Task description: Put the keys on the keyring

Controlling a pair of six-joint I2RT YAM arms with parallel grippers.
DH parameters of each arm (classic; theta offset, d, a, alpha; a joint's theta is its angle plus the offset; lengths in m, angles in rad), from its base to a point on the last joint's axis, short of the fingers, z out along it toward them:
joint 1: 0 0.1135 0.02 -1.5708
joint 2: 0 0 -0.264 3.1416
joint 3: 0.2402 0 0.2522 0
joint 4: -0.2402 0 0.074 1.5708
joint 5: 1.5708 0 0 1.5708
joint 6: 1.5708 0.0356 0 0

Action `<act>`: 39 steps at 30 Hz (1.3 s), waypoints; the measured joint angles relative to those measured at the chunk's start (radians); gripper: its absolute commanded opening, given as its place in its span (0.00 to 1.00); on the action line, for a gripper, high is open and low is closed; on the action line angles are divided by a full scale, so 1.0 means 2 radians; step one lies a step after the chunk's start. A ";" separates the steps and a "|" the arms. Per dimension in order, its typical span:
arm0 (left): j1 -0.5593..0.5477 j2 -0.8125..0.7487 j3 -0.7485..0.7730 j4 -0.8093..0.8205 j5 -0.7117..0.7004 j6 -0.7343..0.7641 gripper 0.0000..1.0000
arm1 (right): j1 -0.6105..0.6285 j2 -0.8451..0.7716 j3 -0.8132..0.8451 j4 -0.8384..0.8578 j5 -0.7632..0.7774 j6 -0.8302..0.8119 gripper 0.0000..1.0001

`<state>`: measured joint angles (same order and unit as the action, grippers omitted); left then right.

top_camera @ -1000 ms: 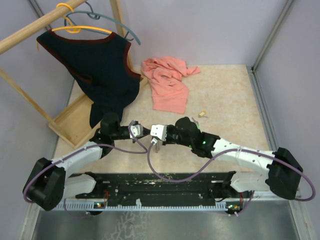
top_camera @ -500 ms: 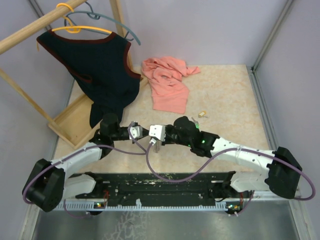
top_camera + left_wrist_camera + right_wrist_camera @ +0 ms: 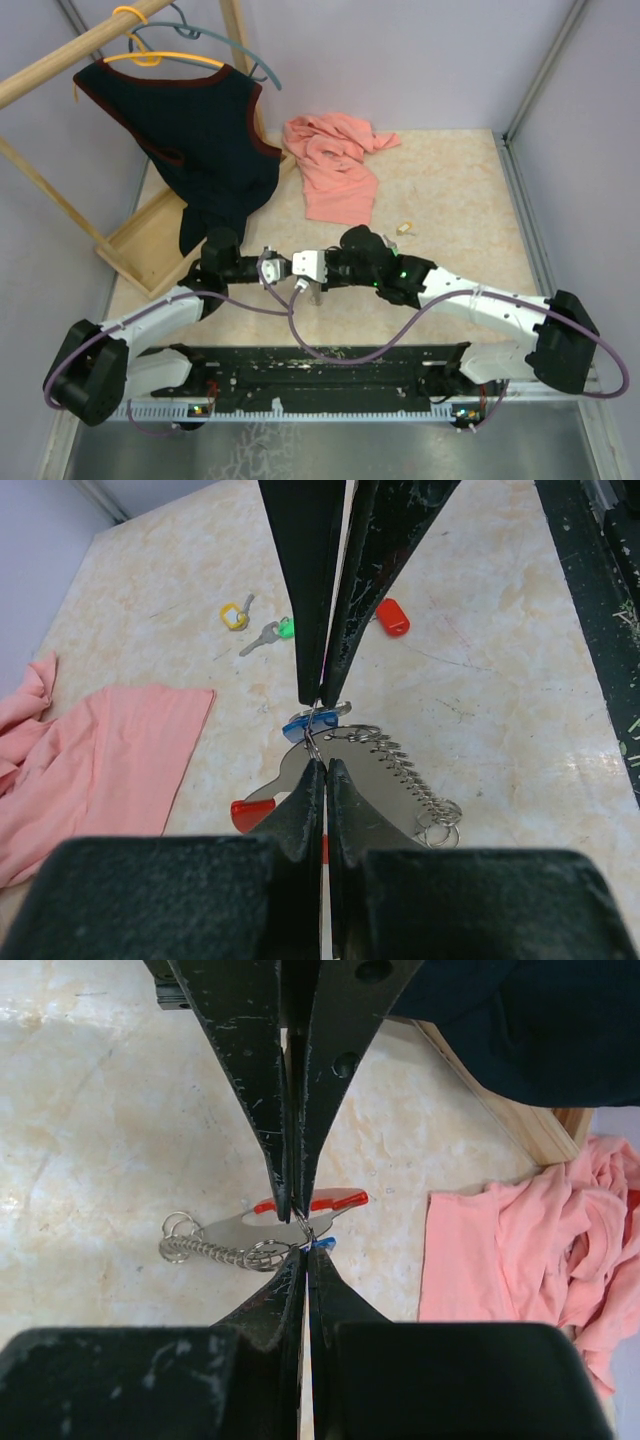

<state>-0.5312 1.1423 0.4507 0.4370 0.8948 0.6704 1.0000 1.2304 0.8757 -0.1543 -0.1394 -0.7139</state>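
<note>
Both arms reach toward each other over the near middle of the table (image 3: 455, 190), fingertips almost nose to nose.

Left gripper (image 3: 320, 765): fully closed, fingers pressed flat together with no gap showing. Right gripper (image 3: 303, 1252): the same, closed tight.

A small wire ring (image 3: 314, 735) sits between the two sets of tips and touches both. I cannot tell whether both pairs actually have the wire nipped. The blue key (image 3: 300, 726) hangs at this ring, just beside the tips.

The keyring (image 3: 375, 790) is directly under the meeting point. Its grey metal side is toward the left wrist camera's right, and its red curved side (image 3: 250, 813) is partly hidden behind the left fingers. From the right wrist the red side shows just past the left gripper's tips. A short coiled chain (image 3: 410, 775) runs off the grey side and ends in a couple of small split rings (image 3: 440, 825). I cannot tell whether the keyring is lifted or lying on the table.

Loose keys, well apart from the grippers, to the right and farther off:
- red key (image 3: 393, 616), lying alone
- green key (image 3: 285, 628), bare shank pointing away from the red one
- pale yellow key (image 3: 233, 614), just beside the green

The top view shows the yellow key and part of the green one there, near the corner of the pink cloth (image 3: 335, 170).

Far left: a wooden rack (image 3: 150, 240) with a dark vest (image 3: 205, 130) on a hanger.
</note>
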 measured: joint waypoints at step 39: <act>-0.006 -0.018 -0.021 0.041 -0.052 -0.011 0.00 | -0.009 0.007 0.019 -0.200 0.156 0.357 0.00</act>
<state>-0.5434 1.1065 0.4084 0.5182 0.7910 0.6483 0.9813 1.2446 0.9138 -0.5552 0.1730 0.0010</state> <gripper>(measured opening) 0.006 0.006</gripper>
